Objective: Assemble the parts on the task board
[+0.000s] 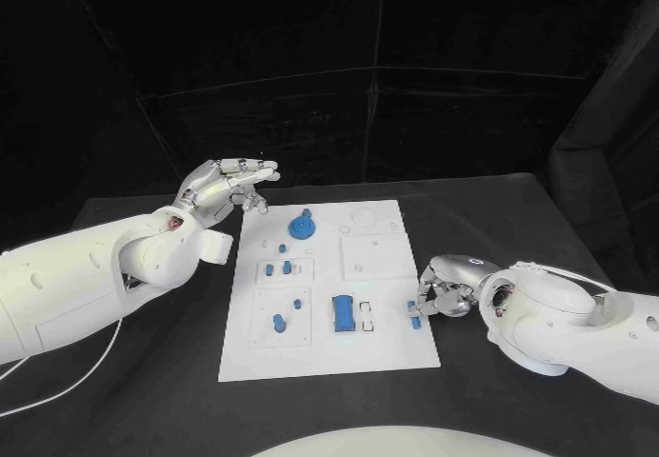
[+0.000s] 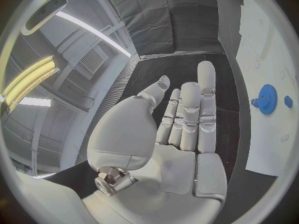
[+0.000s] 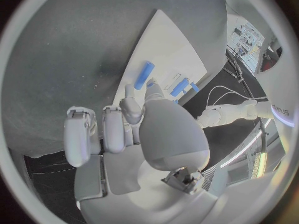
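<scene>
The white task board (image 1: 391, 338) lies in the middle of the black table. On it are a blue gear (image 1: 302, 226), a blue block (image 1: 342, 313) and several small blue pieces, such as one pair (image 1: 276, 269). My right hand (image 1: 447, 290) sits low at the board's right edge. Its thumb and one finger pinch the near end of a small blue bar (image 1: 413, 314), which the right wrist view shows lying along the board (image 3: 144, 74). My left hand (image 1: 227, 186) hovers off the board's far left corner with straight fingers, holding nothing. The left wrist view shows its bare palm (image 2: 181, 134) and the gear (image 2: 268, 98).
An empty slot (image 1: 367, 315) lies beside the blue block. Raised white squares (image 1: 376, 255) and round recesses (image 1: 366, 218) mark the board's far right part. Black table (image 1: 522, 219) surrounds the board. A thin white cable (image 1: 55, 390) trails under my left arm.
</scene>
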Robot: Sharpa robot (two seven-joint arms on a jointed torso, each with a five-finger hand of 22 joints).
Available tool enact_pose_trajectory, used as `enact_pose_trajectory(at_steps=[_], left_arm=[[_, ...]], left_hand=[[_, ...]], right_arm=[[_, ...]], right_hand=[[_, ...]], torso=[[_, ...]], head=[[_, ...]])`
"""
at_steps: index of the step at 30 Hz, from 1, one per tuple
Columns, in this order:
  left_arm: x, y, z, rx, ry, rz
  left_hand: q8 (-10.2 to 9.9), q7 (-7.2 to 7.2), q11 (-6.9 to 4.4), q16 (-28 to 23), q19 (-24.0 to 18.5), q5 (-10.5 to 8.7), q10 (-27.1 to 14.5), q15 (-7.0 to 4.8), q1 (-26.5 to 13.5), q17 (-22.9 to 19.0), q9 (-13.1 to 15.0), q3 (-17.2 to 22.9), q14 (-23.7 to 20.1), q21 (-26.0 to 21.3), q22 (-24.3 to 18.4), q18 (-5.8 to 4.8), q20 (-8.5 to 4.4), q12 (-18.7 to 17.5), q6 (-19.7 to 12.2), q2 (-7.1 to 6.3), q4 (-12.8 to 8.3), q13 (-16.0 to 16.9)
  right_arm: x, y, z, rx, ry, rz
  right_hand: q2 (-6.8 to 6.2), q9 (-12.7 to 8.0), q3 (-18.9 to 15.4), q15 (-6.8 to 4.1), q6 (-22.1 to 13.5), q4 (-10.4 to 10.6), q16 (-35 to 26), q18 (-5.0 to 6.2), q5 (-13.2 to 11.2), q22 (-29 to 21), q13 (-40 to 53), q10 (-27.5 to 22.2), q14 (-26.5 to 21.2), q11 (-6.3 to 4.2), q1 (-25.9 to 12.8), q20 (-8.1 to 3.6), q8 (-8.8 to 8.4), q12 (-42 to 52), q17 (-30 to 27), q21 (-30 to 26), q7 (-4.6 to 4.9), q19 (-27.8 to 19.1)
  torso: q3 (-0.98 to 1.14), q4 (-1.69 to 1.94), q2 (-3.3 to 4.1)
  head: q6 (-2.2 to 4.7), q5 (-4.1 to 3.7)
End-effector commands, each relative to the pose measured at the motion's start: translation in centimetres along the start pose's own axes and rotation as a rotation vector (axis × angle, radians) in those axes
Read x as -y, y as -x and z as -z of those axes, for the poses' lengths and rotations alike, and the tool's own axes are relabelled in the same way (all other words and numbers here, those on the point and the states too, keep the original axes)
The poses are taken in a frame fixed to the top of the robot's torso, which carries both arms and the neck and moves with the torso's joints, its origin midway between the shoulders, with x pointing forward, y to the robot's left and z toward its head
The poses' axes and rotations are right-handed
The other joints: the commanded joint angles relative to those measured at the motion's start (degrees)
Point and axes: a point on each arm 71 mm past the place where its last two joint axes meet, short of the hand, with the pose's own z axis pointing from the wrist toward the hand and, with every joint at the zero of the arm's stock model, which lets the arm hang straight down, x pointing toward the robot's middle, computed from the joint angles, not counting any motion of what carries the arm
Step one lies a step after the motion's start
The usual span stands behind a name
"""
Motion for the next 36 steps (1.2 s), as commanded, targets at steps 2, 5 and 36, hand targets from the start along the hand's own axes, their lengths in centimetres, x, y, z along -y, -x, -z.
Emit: enact_pose_trajectory(at_steps=[2, 5, 36], left_arm=[[0.1, -0.1, 0.0, -0.012, -0.007, 0.006], [0.1, -0.1, 0.0, -0.012, -0.007, 0.006], [0.1, 0.1, 0.1, -0.011, -0.004, 0.005]], left_hand=[[-0.08, 0.06, 0.12, 0.19, 0.33, -0.08, -0.31, 0.19, 0.02, -0.06, 0.04, -0.2, -0.41, -0.38, -0.06, 0.26, 0.18, 0.27, -0.35, 0.48, -0.02, 0.08], [-0.08, 0.06, 0.12, 0.19, 0.33, -0.08, -0.31, 0.19, 0.02, -0.06, 0.04, -0.2, -0.41, -0.38, -0.06, 0.26, 0.18, 0.27, -0.35, 0.48, -0.02, 0.08], [-0.03, 0.05, 0.11, 0.22, 0.35, -0.08, -0.36, 0.19, 0.05, -0.13, 0.05, -0.31, -0.45, -0.43, -0.11, 0.26, 0.19, 0.39, -0.34, 0.57, -0.04, 0.09]], right_arm=[[-0.2, -0.3, -0.2, -0.04, -0.007, 0.049], [-0.4, -0.4, -0.3, -0.047, -0.003, 0.053], [-2.9, -0.8, -1.0, -0.001, 0.06, 0.101]], right_hand=[[0.08, 0.11, -0.34, -0.28, 0.53, 0.09, 0.06, -0.31, -0.29, 10.54, -0.05, -0.11, 2.88, -0.5, -0.38, -0.25, 0.14, -0.23, -0.02, 0.11, 0.06, 2.25], [0.15, 0.22, -0.37, -0.35, 0.8, -0.02, 0.03, -0.3, -0.18, 10.51, -0.04, -0.11, 2.88, -0.6, 0.0, -0.32, 0.22, -0.27, -0.04, 0.08, -0.04, 2.22], [3.04, -0.07, 5.05, -0.5, 0.82, -5.76, -0.24, -0.36, 1.23, 10.71, -0.18, -0.58, 2.9, -0.66, 10.23, -0.64, -3.02, -1.57, 0.13, 0.11, 0.16, 2.34]], torso=[[-0.02, -0.04, 0.0], [-0.02, 0.05, -0.02], [-0.07, 0.04, -0.12]], head=[[-0.16, 0.01], [-0.15, 0.01], [-0.37, 0.43]])
